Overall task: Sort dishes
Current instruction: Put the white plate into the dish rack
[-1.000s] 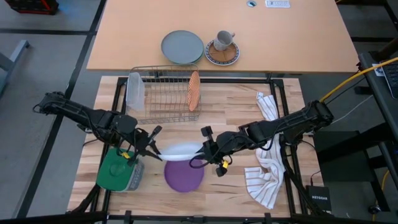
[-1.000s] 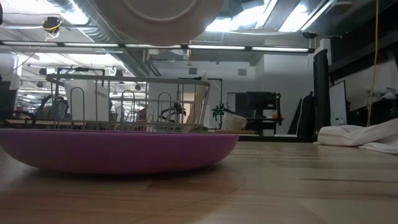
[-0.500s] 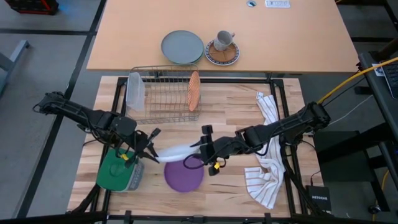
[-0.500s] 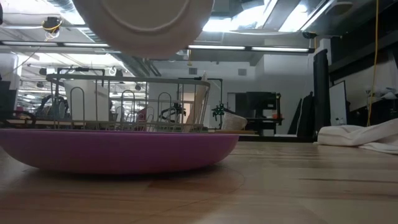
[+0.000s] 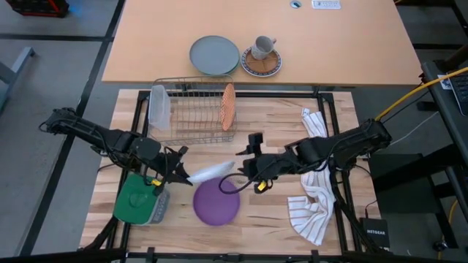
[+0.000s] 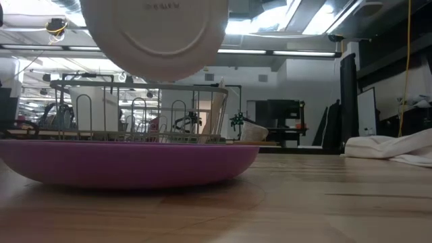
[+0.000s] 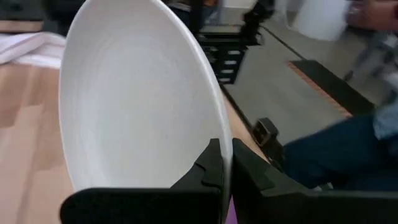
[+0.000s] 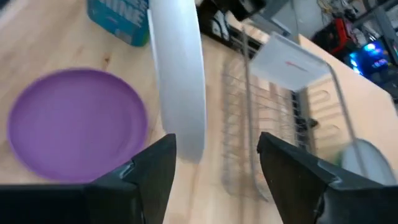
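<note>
My left gripper (image 5: 183,175) is shut on the white plate (image 5: 210,172), which is tilted in the air above the purple plate (image 5: 216,203). The purple plate lies flat on the wooden table. In the low view the white plate (image 6: 155,34) shows its underside. My right gripper (image 5: 247,164) is open just right of the white plate's free edge (image 8: 186,124); its fingers stand on either side without touching. The orange-red plate (image 5: 229,107) stands on edge in the wire rack (image 5: 191,109). My left gripper pinches the white plate's rim (image 7: 219,163) between its two fingers, one on the plate's hollow face and one on its underside. The fingers come level from the table's left side. The plate is lifted clear and tilted steeply, its free edge toward my right gripper.
A green box (image 5: 137,201) stands by my left arm. A striped towel (image 5: 314,191) lies at the right. A clear tub (image 5: 159,107) stands at the rack's left end. On the far table are a grey-blue plate (image 5: 214,55) and a cup on a saucer (image 5: 261,60).
The white plate has tipped a little more steeply in my left gripper and has come a little lower over the purple plate. My right gripper has drawn back from the plate's edge toward the table's right and far side.
</note>
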You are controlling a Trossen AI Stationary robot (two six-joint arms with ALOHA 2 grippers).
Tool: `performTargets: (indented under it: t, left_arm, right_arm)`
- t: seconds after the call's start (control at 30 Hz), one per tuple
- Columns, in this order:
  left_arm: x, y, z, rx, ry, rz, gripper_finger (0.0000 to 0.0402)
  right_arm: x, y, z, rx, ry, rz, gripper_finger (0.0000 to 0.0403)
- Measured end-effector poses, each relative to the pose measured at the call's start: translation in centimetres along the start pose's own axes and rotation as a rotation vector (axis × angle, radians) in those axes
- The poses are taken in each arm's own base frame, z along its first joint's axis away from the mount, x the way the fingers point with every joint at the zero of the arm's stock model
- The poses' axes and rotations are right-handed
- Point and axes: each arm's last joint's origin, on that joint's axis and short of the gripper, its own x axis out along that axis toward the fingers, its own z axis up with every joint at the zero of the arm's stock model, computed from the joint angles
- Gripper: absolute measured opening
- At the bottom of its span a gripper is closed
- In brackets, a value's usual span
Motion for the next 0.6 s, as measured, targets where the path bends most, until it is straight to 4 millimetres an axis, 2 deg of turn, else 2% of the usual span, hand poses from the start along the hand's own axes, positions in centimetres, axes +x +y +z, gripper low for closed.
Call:
performTargets:
  t: [0.13, 0.27, 0.4, 0.6]
  left_arm:
    - [0.0, 0.3, 0.2, -0.087, -0.037, 0.093, 0.0000]
    - [-0.2, 0.7, 1.3, -0.161, -0.161, 0.153, 0.0000]
    - [-0.8, 1.6, 2.6, -0.214, -0.302, 0.214, 0.0000]
    - [-2.1, 4.4, 3.6, -0.317, -0.464, 0.415, 0.0000]
  right_arm:
    - [-2.1, -1.3, 0.9, -0.006, 0.019, -0.008, 0.0232]
    - [-3.8, -2.6, 1.5, 0.010, 0.014, -0.025, 0.0232]
    - [-4.7, -3.7, 1.3, 0.014, 0.041, -0.062, 0.0232]
    - [-5.2, -5.8, -0.1, 0.048, 0.129, -0.096, 0.0232]
